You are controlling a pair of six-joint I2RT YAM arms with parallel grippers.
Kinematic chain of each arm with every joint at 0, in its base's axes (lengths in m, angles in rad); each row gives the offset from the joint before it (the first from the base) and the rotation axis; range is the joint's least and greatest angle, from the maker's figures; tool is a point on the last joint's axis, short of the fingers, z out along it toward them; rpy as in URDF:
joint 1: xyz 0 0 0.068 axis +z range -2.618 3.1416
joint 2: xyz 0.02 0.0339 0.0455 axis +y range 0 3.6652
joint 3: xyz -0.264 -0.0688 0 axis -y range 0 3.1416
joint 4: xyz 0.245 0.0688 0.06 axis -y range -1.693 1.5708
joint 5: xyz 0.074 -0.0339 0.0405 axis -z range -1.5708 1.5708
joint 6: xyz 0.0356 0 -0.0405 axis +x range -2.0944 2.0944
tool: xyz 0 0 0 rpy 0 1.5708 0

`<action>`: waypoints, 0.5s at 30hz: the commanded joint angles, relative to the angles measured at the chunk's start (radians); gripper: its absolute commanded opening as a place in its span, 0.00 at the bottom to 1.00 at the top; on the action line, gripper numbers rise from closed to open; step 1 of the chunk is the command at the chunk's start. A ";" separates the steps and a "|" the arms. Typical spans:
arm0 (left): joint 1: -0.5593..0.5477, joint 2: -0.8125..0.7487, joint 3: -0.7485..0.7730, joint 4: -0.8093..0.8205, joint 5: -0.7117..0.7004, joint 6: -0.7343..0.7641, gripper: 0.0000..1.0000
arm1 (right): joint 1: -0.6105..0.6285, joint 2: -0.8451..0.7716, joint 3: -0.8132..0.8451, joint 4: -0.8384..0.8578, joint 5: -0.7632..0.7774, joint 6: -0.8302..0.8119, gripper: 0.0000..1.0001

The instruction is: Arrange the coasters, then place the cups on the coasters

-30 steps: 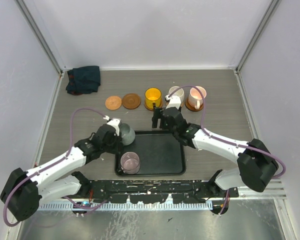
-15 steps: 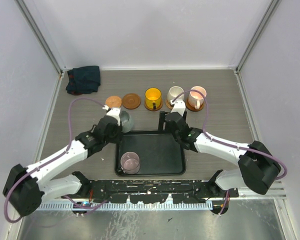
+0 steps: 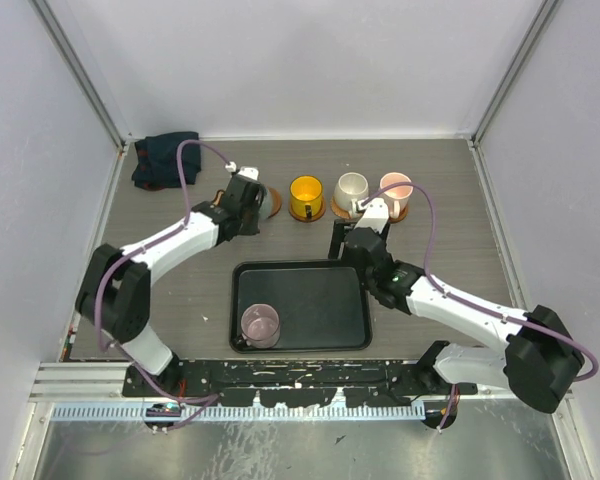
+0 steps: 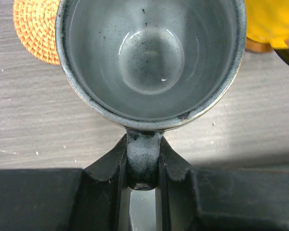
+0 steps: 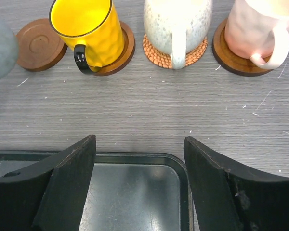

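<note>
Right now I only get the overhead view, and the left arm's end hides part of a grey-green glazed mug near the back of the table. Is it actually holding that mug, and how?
Observer: Yes. The left wrist camera shows the left gripper pinching the grey-green glazed mug by its handle. The mug is empty.
Visitor: Is there a coaster close by?
Observer: In that same view, a round woven orange coaster peeks out past the mug's rim. Nothing sits on the part that shows.
Visitor: And the other arm's hand?
Observer: Its wrist camera shows the right gripper open, with nothing between its fingers, above the far rim of the black rectangular tray.
</note>
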 commanded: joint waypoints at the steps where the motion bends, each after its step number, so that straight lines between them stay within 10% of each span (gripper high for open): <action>1: 0.026 0.068 0.173 0.039 -0.015 -0.001 0.00 | 0.004 -0.046 0.019 0.008 0.048 -0.030 0.77; 15: 0.079 0.271 0.383 -0.043 0.029 -0.026 0.00 | 0.003 -0.016 0.043 0.004 0.009 -0.021 0.78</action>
